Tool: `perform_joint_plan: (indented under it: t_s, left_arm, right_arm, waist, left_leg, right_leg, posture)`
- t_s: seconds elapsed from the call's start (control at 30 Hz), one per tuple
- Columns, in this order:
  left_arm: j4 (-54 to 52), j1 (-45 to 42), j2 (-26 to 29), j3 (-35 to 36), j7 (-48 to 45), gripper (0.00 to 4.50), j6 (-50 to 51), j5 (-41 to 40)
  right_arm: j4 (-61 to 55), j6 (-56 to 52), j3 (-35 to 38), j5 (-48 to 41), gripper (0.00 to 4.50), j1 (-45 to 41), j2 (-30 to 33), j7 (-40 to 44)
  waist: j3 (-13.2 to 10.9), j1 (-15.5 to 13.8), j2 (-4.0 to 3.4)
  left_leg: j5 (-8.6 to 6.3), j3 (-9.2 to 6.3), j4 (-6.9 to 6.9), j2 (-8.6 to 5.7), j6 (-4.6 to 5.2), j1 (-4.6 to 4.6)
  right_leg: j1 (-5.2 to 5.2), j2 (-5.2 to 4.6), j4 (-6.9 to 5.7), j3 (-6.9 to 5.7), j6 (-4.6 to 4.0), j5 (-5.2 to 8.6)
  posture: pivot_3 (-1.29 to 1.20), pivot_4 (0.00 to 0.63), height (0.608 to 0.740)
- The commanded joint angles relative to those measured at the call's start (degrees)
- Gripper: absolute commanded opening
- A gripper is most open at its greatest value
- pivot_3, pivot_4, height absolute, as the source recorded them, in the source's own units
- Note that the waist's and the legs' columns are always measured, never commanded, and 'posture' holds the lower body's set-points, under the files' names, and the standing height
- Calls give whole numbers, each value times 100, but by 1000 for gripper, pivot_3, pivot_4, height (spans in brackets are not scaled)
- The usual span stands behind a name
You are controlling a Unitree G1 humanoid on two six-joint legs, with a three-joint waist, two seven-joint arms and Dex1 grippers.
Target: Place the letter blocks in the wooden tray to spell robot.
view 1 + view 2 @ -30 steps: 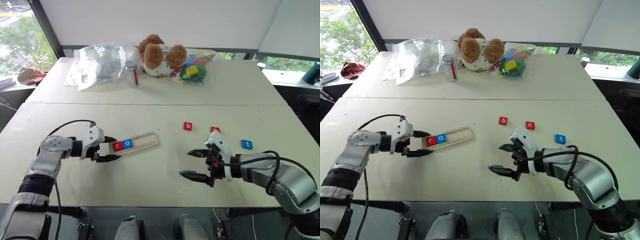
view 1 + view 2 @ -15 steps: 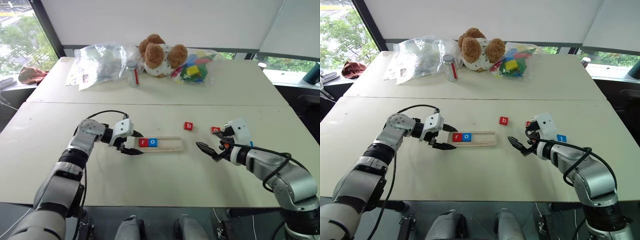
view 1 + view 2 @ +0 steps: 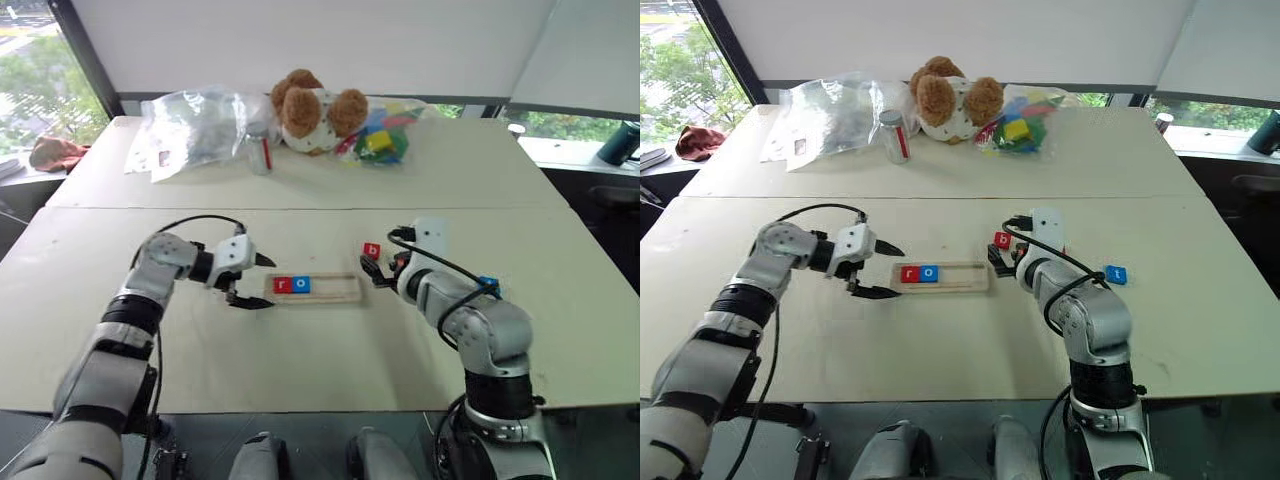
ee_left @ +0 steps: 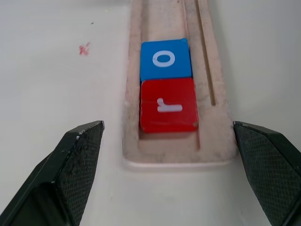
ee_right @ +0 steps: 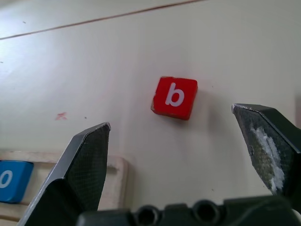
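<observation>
The red b block (image 5: 174,98) lies on the table at the wooden tray's (image 3: 340,290) two o'clock, framed by the wide-open right gripper (image 5: 181,143), presumably for pickup; the left gripper (image 4: 169,174), likewise spread, is kept at the tray's end.

A white lowercase "r" is showing on the red block (image 4: 168,105) sitting at the left end of the tray (image 3: 340,290). A white "o" is showing on the blue block (image 4: 165,59) touching it, next along the groove. A white "b" is showing on a red block (image 5: 174,98) lying on the worktop (image 3: 300,350) just beyond the tray's right end. A white "t" is showing on a blue block (image 3: 1116,274) well to the right of the tray.
</observation>
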State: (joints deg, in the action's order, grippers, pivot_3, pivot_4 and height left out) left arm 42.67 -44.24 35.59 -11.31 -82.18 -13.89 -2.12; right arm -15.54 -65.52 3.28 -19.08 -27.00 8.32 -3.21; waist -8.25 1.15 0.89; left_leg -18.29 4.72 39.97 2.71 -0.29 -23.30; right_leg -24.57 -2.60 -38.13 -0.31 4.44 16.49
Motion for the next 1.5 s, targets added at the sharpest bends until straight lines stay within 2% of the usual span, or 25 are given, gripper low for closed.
perform_joint_plan:
  t_s: [0.03,0.27,0.5,0.53,0.6,0.73,0.77,0.93,1.03,1.17,1.33,1.5]
  left_arm:
    - [-1180,342,402,319,-87,4475,699,-381]
    - [-3454,1416,966,993,558,4475,2234,-976]
    - [-4270,2034,1101,1310,1147,4475,2774,-1163]
    - [-4334,2075,1098,1327,1214,4500,2811,-1181]
    - [-4456,2127,1080,1340,1338,4500,2897,-1234]
    - [-4583,2091,1045,1265,1445,4500,2981,-1277]
    - [-4584,2045,1031,1237,1450,4500,2988,-1284]
    - [-4624,1824,932,1038,1324,4500,3068,-1407]
    - [-4839,1863,907,903,1170,4500,3186,-1551]
    - [-5137,1959,893,769,1033,4500,3338,-1709]
    - [-5433,1972,837,503,886,4500,3545,-1849]
    - [-5326,1857,809,322,845,4500,3498,-1786]
  right_arm:
    - [366,243,-12,163,4500,-265,-192,-48]
    - [1575,906,-316,544,4500,-814,-529,36]
    - [2537,1488,-573,1044,4500,-1154,-539,40]
    - [2597,1571,-605,1107,4098,-1154,-521,51]
    - [2665,1691,-673,1205,3611,-1133,-487,92]
    - [2642,1759,-737,1359,1484,-1046,-475,129]
    - [2615,1768,-724,1368,1200,-1027,-484,128]
    - [2089,1839,-785,1446,1199,-895,-294,357]
    - [931,1380,-776,1458,1199,-527,83,533]
    - [-1016,176,-480,1329,1199,277,336,520]
    - [-2526,-1031,-130,1389,1199,1212,-134,198]
    - [-2432,-1200,225,1496,1199,1381,-647,-33]
  waist:
    - [-1,11,-2]
    - [-2,45,-4]
    - [-2,90,-3]
    - [-2,103,-3]
    - [-2,126,-3]
    - [-2,137,-4]
    - [-2,137,-4]
    - [-3,117,-4]
    - [-4,112,-7]
    - [-4,94,-7]
    - [-3,111,-5]
    - [-3,119,-6]
  left_leg:
    - [3,1,-2,1,-4,0]
    - [3,3,-2,4,-4,0]
    - [4,2,-2,2,-6,1]
    - [5,2,-2,2,-8,1]
    - [5,2,-2,2,-10,1]
    - [8,1,-3,4,-14,2]
    - [9,1,-4,4,-15,3]
    - [10,2,-4,3,-17,2]
    - [14,1,-5,1,-25,-3]
    - [13,-4,-13,2,-25,-9]
    - [2,-5,-15,2,-4,-2]
    - [5,-4,-8,1,-9,9]
  right_leg:
    - [-1,1,-1,2,0,0]
    - [-3,-6,-4,7,0,0]
    - [-2,-6,-7,8,0,0]
    - [-2,-6,-7,8,0,0]
    - [-2,-7,-8,8,0,0]
    - [-2,-5,-9,8,0,0]
    - [-2,-5,-9,8,0,0]
    - [-2,-6,-8,8,0,0]
    - [-2,-7,-7,8,0,0]
    - [-4,-6,-4,13,0,0]
    - [-4,-4,3,15,0,1]
    - [2,4,-9,15,-1,0]
  posture:
    - [0,150,740]
    - [0,150,740]
    - [0,150,740]
    - [0,150,740]
    - [0,150,740]
    - [0,150,740]
    - [0,150,740]
    - [0,150,740]
    - [0,150,740]
    - [0,150,740]
    - [0,150,740]
    - [0,150,740]
